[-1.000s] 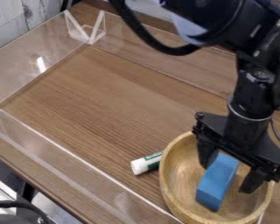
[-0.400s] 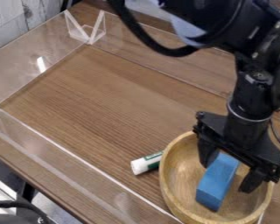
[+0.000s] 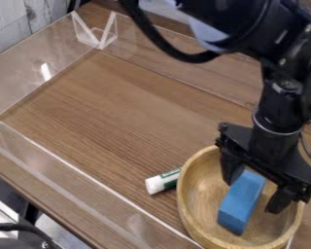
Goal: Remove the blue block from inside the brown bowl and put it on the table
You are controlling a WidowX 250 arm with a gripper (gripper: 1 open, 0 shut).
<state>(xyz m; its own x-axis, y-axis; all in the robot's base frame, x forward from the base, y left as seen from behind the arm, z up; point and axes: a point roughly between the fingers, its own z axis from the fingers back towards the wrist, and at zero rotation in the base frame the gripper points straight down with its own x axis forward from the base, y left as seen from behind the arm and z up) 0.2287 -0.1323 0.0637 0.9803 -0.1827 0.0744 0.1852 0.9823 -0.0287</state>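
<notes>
blue block [image 3: 243,202] unmoved in brown bowl [image 3: 197,204]

Small bright-blue block [image 3: 243,202], roughly twice as long as wide, lying tilted inside the bowl, one end raised toward the far rim, lower end near the bowl's floor. Large round shallow bowl [image 3: 197,209] of light tan wood with a thick rim, sitting upright at the near right corner of the table, partly cut off by the picture's edge. Brown wood-grain table [image 3: 120,107], edged by low clear walls.
</notes>
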